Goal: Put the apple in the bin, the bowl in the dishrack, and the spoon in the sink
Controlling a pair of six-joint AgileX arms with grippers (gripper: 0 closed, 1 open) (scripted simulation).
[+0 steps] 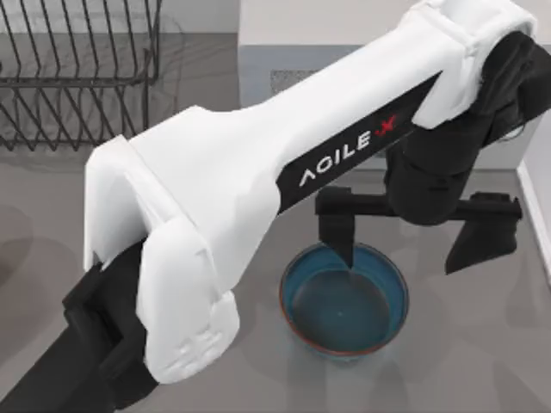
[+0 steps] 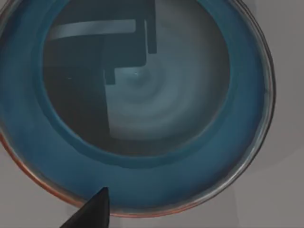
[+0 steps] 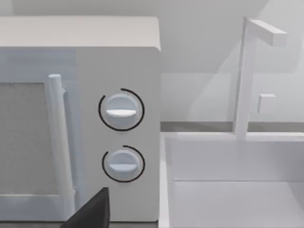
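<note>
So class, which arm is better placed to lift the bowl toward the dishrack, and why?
Left. Its claw hangs open directly over the bowl, one finger at the far rim; its wrist view looks straight down into the bowl. The right wrist view faces the microwave and sink instead. The dishrack stands at the table's far left.

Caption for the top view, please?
Left gripper, jaws spread, poised over the bowl; dishrack behind.

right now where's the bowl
In the top view the bowl sits on the grey table, right of centre near the front edge, directly under the left gripper, one of whose open fingers is at its far rim; the dishrack stands far back-left.
</note>
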